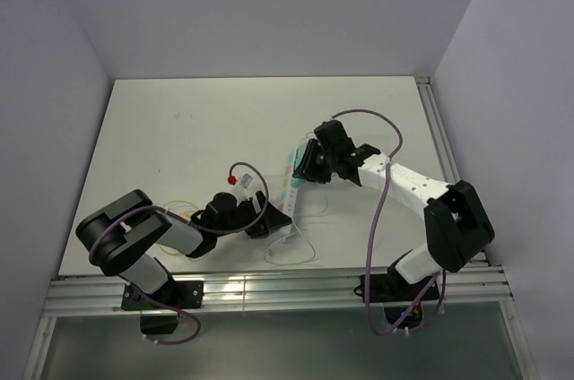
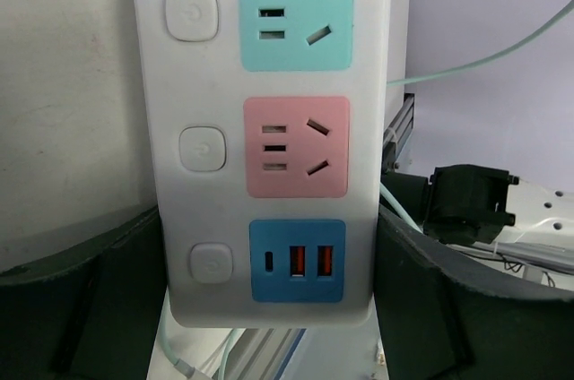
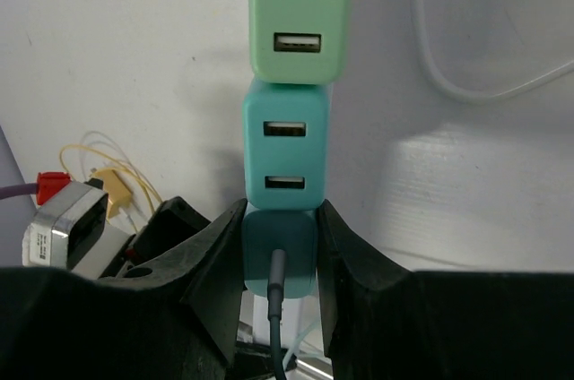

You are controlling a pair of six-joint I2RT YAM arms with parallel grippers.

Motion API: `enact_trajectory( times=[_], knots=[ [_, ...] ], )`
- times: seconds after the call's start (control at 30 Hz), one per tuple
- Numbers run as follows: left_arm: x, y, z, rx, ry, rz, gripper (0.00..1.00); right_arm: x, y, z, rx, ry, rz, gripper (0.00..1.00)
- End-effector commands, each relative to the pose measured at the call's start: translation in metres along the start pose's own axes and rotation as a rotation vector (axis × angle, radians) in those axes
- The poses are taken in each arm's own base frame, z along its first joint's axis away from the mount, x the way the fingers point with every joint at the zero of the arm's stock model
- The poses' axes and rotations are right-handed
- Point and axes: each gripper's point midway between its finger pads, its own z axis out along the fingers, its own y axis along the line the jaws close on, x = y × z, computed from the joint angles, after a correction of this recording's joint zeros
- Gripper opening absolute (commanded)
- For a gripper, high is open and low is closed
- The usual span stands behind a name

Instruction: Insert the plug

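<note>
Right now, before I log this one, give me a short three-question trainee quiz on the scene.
1. True or false: the pink socket on the power strip has a plug in it.
2. How many buttons on the strip does the left wrist view show? A two, B three, C five.
3. Which hand grips the dark teal block with the grey cable?
Key: 1 false; 2 B; 3 the right hand.

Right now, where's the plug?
Right wrist view, bottom centre: the plug is clamped in the right gripper, directly below the teal two-port adapter.
</note>
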Motion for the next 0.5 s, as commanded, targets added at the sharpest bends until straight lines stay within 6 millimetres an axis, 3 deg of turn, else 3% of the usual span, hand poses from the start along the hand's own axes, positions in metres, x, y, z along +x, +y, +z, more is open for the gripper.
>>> enact_trajectory(
  times=[0.0,0.13,0.27,0.3,0.37,0.47],
  knots=[
    [0.044,0.005,-0.004,0.017,0.176,0.075,0.0,0.033,-0.02,0.037,0.074,0.051,0.002,0.0],
    [0.043,0.005,-0.005,0.01,0.169,0.081,0.0,0.041,-0.019,0.043,0.069,0.057,-0.016,0.0],
    [0.038,0.011,-0.006,-0.038,0.146,0.096,0.0,0.025,0.002,0.024,-0.021,-0.011,-0.066,0.02],
    [0.038,0.014,-0.007,-0.061,0.149,0.101,0.0,0.019,0.008,0.019,-0.033,-0.03,-0.078,0.12],
    [0.032,0.016,-0.005,-0.093,0.125,0.099,0.0,0.012,0.015,0.008,-0.041,-0.05,-0.111,0.19],
    [0.028,0.018,-0.005,-0.13,0.115,0.099,0.0,0.001,0.027,-0.006,-0.06,-0.082,-0.146,0.44]
  ],
)
